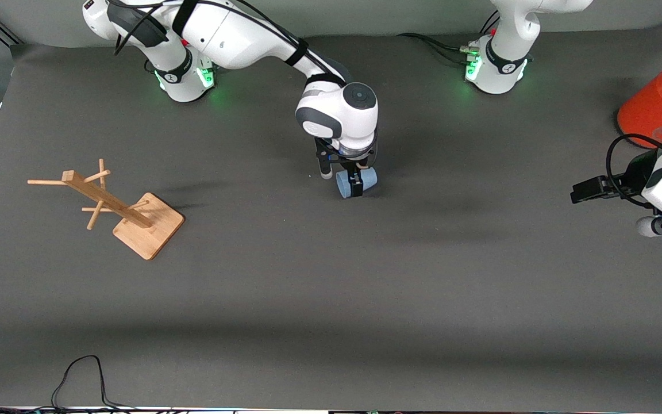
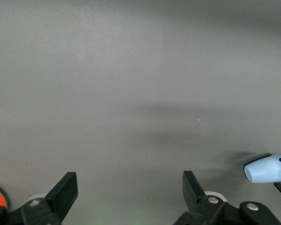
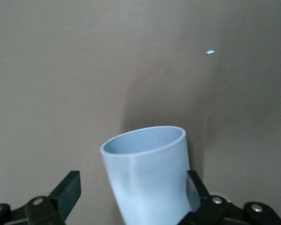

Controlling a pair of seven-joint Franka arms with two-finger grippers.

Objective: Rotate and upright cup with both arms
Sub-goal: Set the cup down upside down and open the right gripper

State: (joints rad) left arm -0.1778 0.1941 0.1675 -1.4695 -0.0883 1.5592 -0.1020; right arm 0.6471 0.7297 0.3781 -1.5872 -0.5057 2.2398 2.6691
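Lifting the right gripper (image 1: 357, 185) straight up avoids knocking the cup (image 1: 357, 181), which lies on its side mid-table between its wide-open fingers, one pad touching, not gripped. Rack (image 1: 114, 205) sits toward the right arm's end. Left gripper (image 2: 129, 194) waits open, empty, near the can (image 1: 653, 106). Nothing blocks.

One small light-blue matte tumbler (image 1: 357, 181), one large orange can with a silver top (image 1: 655, 109), one wooden peg stand (image 1: 115, 207), two white jointed arms.
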